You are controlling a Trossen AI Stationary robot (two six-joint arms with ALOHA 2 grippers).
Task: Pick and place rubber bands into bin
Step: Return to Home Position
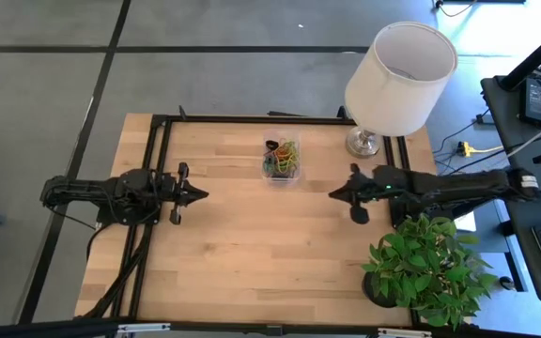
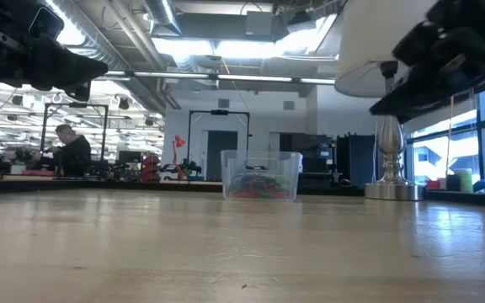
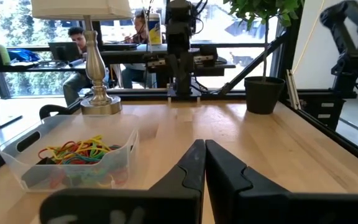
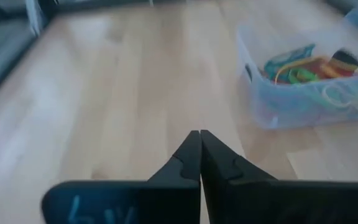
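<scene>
The clear bin [image 1: 281,161] stands on the far middle of the wooden table, its bottom on the wood, with several coloured rubber bands [image 3: 73,151] piled inside. It also shows in the low view as the bin [image 2: 260,176] and in the right wrist view as the bin [image 4: 303,78]. My left gripper [image 1: 202,194] hovers shut at the table's left, pointing level toward the middle. My right gripper [image 1: 333,193] hovers shut at the table's right, pointing toward the middle and slightly down. Neither holds anything.
A lamp with a white shade [image 1: 400,78] and metal base [image 1: 363,142] stands at the far right corner. A potted plant [image 1: 427,268] sits at the near right corner. The wood between the two grippers [image 1: 266,235] lies bare.
</scene>
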